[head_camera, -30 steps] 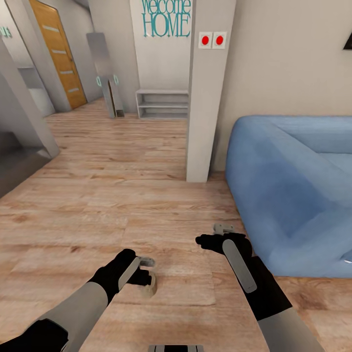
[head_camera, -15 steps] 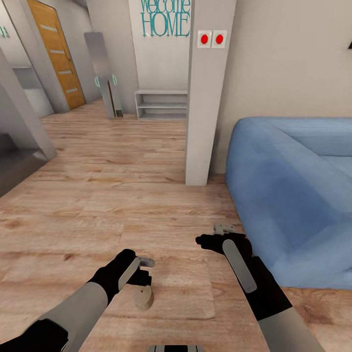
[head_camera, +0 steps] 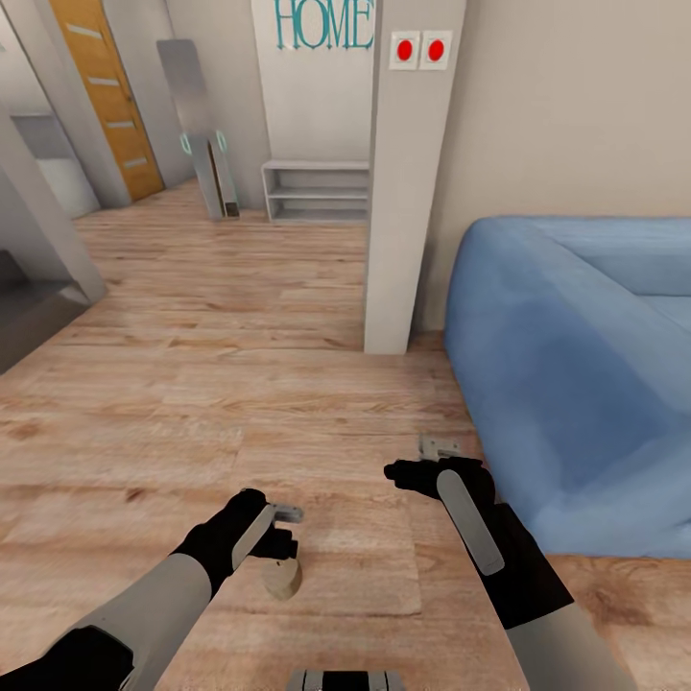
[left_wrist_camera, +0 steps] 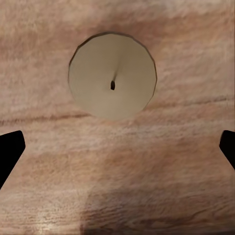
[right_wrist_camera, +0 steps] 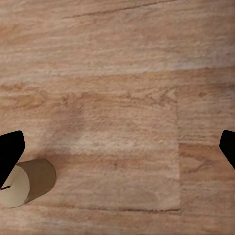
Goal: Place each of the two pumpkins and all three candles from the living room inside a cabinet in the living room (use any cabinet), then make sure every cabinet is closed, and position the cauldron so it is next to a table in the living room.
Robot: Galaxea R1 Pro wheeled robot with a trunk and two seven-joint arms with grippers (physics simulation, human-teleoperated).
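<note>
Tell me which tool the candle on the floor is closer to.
The left tool: the candle stands upright on the wood floor just beneath it, between its open tips. The right tool hangs farther off, beside the blue sofa.

Both arms have light grey forearm shells and black wrists. The left arm [head_camera: 144, 605] carries a narrow grey strip on its black wrist; the right arm [head_camera: 523, 585] carries a longer grey strip with rounded ends. Each gripper, left [head_camera: 285, 530] and right [head_camera: 434, 459], has small black fingers. In the wrist views the fingertips [left_wrist_camera: 10, 152] look plain black.
</note>
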